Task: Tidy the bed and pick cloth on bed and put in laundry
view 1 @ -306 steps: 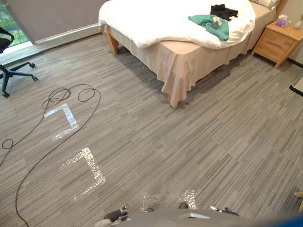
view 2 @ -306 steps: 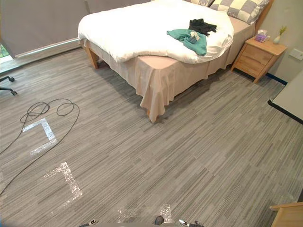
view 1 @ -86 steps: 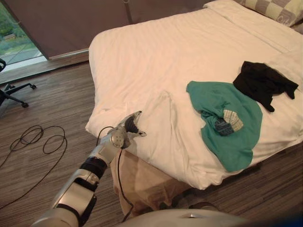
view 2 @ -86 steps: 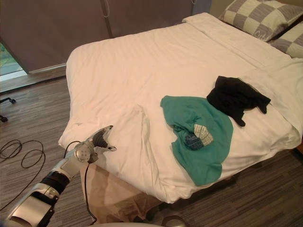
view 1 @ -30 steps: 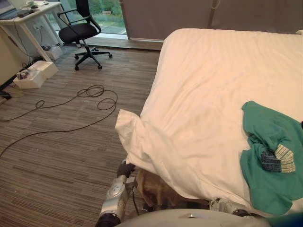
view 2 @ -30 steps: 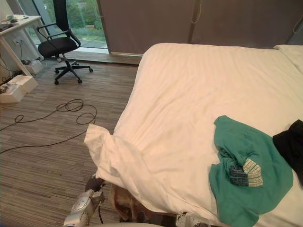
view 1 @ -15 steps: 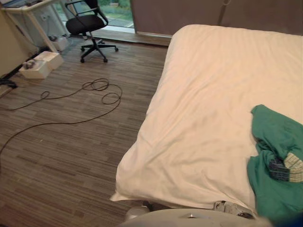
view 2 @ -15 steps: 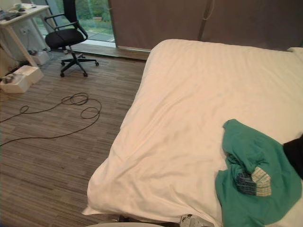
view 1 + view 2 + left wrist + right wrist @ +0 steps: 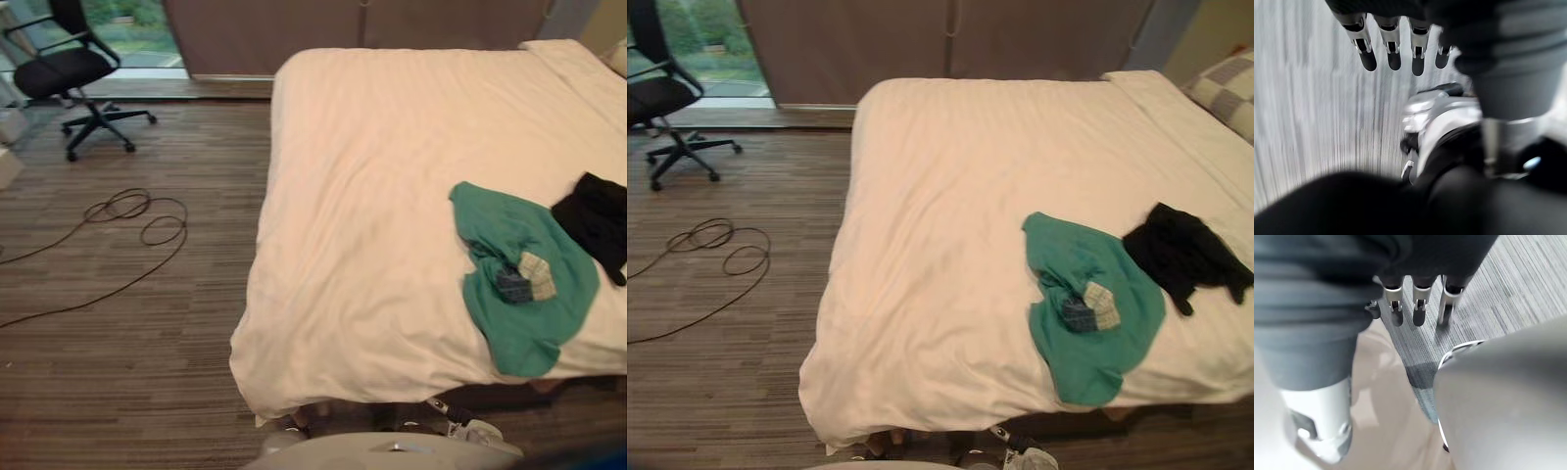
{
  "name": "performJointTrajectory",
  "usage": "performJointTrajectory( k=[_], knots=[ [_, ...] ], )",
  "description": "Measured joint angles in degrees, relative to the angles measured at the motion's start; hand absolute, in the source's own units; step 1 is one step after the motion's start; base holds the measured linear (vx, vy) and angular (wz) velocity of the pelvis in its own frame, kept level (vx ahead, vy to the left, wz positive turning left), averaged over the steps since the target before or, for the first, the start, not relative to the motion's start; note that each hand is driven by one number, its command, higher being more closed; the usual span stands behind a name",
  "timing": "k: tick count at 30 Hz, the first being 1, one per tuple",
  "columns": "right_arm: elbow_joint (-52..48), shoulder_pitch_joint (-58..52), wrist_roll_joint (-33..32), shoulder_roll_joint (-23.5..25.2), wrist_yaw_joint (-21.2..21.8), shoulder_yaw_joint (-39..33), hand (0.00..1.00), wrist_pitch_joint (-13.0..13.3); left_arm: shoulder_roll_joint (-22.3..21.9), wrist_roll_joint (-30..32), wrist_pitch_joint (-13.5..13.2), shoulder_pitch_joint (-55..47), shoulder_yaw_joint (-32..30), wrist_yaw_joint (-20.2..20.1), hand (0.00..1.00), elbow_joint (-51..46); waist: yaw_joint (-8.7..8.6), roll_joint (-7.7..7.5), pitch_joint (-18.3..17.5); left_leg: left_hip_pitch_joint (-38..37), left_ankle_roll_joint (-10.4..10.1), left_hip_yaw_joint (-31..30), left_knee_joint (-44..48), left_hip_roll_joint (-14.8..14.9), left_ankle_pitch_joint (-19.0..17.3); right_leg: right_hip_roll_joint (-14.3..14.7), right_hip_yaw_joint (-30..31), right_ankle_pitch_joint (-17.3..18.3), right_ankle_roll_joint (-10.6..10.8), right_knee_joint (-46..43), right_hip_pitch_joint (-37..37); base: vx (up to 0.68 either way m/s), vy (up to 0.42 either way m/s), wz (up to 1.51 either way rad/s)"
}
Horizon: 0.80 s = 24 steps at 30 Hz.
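Now left hand (image 9: 1394,50) and right hand (image 9: 1420,309) hang relaxed.

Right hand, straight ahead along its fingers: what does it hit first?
Likely the striped floor: the right hand points its straight fingers at it, nothing between. The beige bed skirt lies beside that line; depth is unclear.

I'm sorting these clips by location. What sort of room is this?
Most likely a bedroom: a large white-covered bed, a checked pillow at its head, and a green garment and a black garment lying on it. An office chair stands nearby.
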State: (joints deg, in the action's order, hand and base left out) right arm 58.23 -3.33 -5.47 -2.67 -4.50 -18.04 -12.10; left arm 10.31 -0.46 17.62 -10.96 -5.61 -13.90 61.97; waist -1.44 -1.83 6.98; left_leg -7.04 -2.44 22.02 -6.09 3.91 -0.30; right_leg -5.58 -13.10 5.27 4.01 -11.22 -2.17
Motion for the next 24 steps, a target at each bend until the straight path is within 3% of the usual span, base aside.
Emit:
performJointTrajectory(
  k=[3, 6, 8, 11, 12, 13, 14, 15, 16, 18, 19, 20, 22, 24],
  knots=[
    [0.42, -2.31, -0.05, -0.54, -1.31, -0.18, 0.00, 0.01, 0.41, 2.40, -0.66, 2.59, 3.21, 2.80, 0.00, 0.10, -0.98, -0.03, -0.21, 0.09, -0.16, -2.04, -0.01, -1.35, 0.59, -0.35, 4.44, 2.64, 0.16, 2.27, -1.92, 0.00, -0.044, 0.22],
    [1.76, -5.78, -1.41, -0.65, -2.27, -0.62, 0.00, -0.55, 0.22, 2.38, -1.07, 2.56, 5.63, 4.40, 0.00, 0.24, -1.13, 0.57, -0.52, 0.24, 0.37, -3.45, -0.02, -2.30, 1.58, -0.99, 3.79, 5.35, 0.99, 3.63, -2.49, 0.04, -0.020, 0.18],
    [2.46, -7.57, -1.67, -0.64, -2.43, -1.03, 0.00, -1.41, 0.43, 2.22, -2.33, 2.41, 6.76, 5.07, 0.00, 0.27, -1.00, 0.58, -0.55, 0.72, 0.81, -3.96, -0.01, -2.41, 1.87, -1.13, 2.87, 5.86, 1.39, 3.99, -2.76, 0.08, -0.028, 0.25],
    [2.71, -7.97, -1.58, -1.01, -2.48, -1.09, 0.00, -2.04, 0.36, 1.74, -4.74, 1.37, 9.09, 7.10, 0.00, 0.11, -0.77, 1.20, -1.77, 2.67, 1.28, -5.29, 1.38, -2.60, 1.79, -0.88, 2.99, 3.23, 1.74, 4.70, -2.75, 0.11, 0.025, 0.19],
    [2.82, -7.62, -1.58, -1.55, -2.49, -1.00, 0.00, -2.09, 0.38, 1.28, -5.37, 1.11, 9.41, 7.57, 0.00, 0.03, -0.95, 1.40, -1.91, 3.44, 1.45, -5.92, 2.89, -2.08, 1.67, -0.81, 3.19, 2.55, 1.97, 3.41, -2.14, 0.10, 0.050, 0.32],
    [2.77, -6.83, -1.59, -2.32, -2.50, -1.05, 0.00, -2.19, 0.17, 1.06, -6.23, 0.85, 10.12, 8.51, 0.00, -0.78, -0.72, 2.53, -1.86, 4.61, 1.58, -6.41, 6.08, 0.16, 1.49, 0.01, 4.66, 0.82, 2.02, -2.46, 0.72, -0.07, 0.096, 0.24],
    [2.61, -5.91, -1.58, -2.83, -2.55, -0.99, 0.00, -2.62, -0.39, 1.04, -6.72, 0.33, 9.85, 10.25, 0.00, -1.48, -0.67, 3.51, -1.87, 5.06, 1.20, -6.69, 8.90, 2.21, 1.02, 1.83, 8.39, 1.66, 0.30, -0.01, 1.58, -0.07, 0.102, 0.07],
    [2.23, -5.53, -1.62, -2.36, -2.64, -0.97, 0.00, -2.70, 0.01, 1.04, -7.00, -0.39, 8.99, 10.39, 0.00, -2.38, -0.44, 2.08, -1.69, 5.17, 1.08, -6.53, 10.68, 2.12, 0.44, 1.46, 10.30, -3.24, 0.72, 2.44, 1.65, -0.08, 0.032, -0.12],
    [1.39, -5.28, -1.70, -1.48, -2.72, -1.01, 0.00, -2.40, 0.45, 1.10, -7.76, -1.65, 7.86, 10.49, 0.00, -4.24, -0.15, 1.52, -1.68, 5.18, 0.96, -7.02, 14.32, 2.90, -3.34, 1.32, 12.61, -5.15, 1.66, 1.37, 1.87, 0.02, -0.039, -0.21],
    [1.29, -3.97, -2.15, -2.09, -2.85, -1.36, 0.00, -2.38, -0.35, 1.16, -8.23, -1.81, 6.39, 11.57, 0.00, -4.74, 1.24, 1.74, -2.23, 5.27, 0.23, -6.83, 16.36, 3.31, -6.57, 1.56, 14.10, -2.98, 1.34, 1.91, 1.97, -0.07, -0.068, -0.59],
    [1.36, -2.45, -2.23, -1.84, -2.82, -1.25, 0.00, -2.18, -0.42, 1.23, -8.28, -1.84, 5.93, 11.44, 0.00, -4.71, 1.23, 0.71, -2.37, 5.44, 0.15, -5.93, 14.93, 1.79, -7.12, 0.52, 15.12, -0.81, 0.66, 2.89, 2.88, -0.13, -0.064, -0.80],
    [1.31, -1.97, -2.24, -1.78, -2.75, -1.04, 0.00, -2.01, -0.17, 1.44, -8.27, -2.14, 5.95, 11.16, 0.00, -4.79, 1.19, 0.31, -2.57, 5.43, 0.18, -5.01, 13.60, 0.91, -6.55, -0.12, 15.75, 0.35, 0.34, 3.31, 3.49, -0.17, -0.039, -0.68],
    [1.16, -2.11, -2.16, -2.34, -2.49, -1.31, 0.00, -1.70, -1.14, 4.52, -6.77, -1.74, 6.09, 11.43, 0.00, -3.06, -0.70, 1.38, -2.86, 0.43, 0.20, -4.23, -0.10, -2.60, -0.39, -1.35, 16.40, 0.51, 1.22, 3.15, 5.81, -0.11, -0.012, -0.21],
    [1.18, -3.80, -2.10, -1.73, -2.14, -1.76, 0.00, -1.12, -0.96, 4.85, -6.45, -1.40, 6.08, 11.33, 0.00, -2.18, -1.38, 1.22, -2.62, 0.01, 0.41, -4.29, -0.01, -2.92, 0.23, -1.60, 15.82, 0.01, 2.85, 3.28, 5.85, -0.06, 0.046, 0.11]
  ],
)
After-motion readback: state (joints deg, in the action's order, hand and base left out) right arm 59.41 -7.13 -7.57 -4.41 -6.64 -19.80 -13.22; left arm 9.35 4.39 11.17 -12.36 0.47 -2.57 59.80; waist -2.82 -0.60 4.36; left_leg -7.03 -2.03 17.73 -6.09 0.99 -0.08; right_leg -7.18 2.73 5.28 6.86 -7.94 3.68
